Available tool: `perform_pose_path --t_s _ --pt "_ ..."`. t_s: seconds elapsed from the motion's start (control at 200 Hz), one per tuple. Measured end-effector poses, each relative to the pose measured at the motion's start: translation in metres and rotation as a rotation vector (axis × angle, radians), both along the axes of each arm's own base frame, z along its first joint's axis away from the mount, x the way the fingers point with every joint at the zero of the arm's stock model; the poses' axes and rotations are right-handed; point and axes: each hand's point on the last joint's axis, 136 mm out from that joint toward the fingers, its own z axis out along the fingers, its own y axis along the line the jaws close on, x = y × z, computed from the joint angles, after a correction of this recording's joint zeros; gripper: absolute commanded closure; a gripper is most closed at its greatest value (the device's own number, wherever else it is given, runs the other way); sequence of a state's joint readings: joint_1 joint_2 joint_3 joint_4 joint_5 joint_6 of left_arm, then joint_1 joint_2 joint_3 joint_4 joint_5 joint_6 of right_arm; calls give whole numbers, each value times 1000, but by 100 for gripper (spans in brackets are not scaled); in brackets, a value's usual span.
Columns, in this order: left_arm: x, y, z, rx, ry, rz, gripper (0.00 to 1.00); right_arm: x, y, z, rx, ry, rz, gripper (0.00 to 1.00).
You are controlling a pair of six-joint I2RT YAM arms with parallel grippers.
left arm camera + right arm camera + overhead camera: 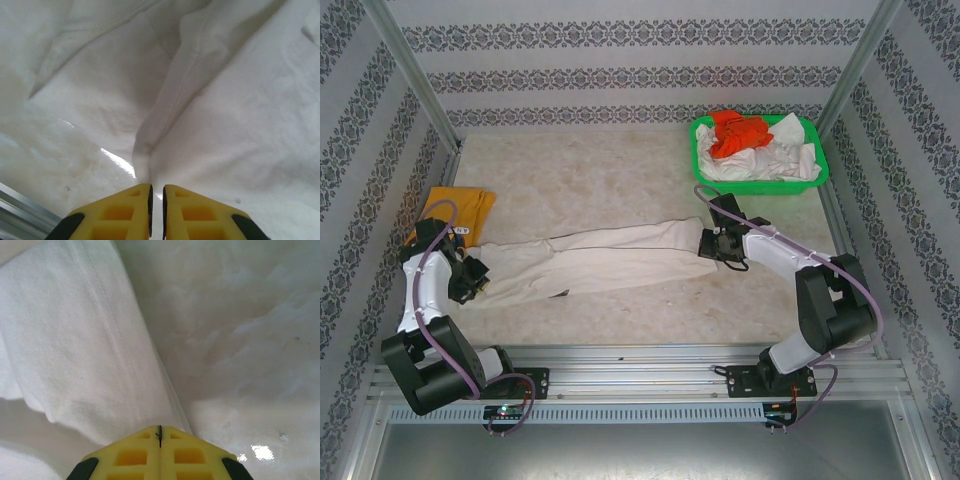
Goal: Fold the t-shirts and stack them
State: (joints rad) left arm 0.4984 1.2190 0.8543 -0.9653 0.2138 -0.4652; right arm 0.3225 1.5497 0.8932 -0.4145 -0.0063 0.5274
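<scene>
A: Shirt from above?
B: It's lying stretched long across the table, your left gripper sitting at its left end and your right gripper at its right.
A: Left wrist?
B: Your jaws are standing a sliver apart, a cloth ridge running into the gap; can't tell if they're gripping.
A: Right wrist?
B: Your jaws are pressing shut beside the hem; whether cloth is pinched, can't tell.
</scene>
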Motion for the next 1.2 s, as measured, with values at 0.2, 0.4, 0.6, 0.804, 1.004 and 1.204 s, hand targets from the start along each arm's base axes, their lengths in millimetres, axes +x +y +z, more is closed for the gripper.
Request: perform_pose_path --t_s 0.2,0.4,0.6,0.804,1.004,1.204 --pt "-1 -2 -6 -19 17 9 8 0 2 6 14 -21 9 38" --pt "14 -12 1 -30 -51 -30 0 9 25 38 22 -135 91 33" --pt "50 -48 -2 -46 -154 -123 0 36 88 26 43 -135 202 34" --pt "64 -64 -39 -96 -117 -107 0 36 118 -23 40 -27 219 36" --pt "77 -86 -57 -115 -109 -159 0 30 95 -30 32 -4 118 38" --pt "110 -121 -54 -144 -198 -239 0 5 48 -30 25 23 -19 38"
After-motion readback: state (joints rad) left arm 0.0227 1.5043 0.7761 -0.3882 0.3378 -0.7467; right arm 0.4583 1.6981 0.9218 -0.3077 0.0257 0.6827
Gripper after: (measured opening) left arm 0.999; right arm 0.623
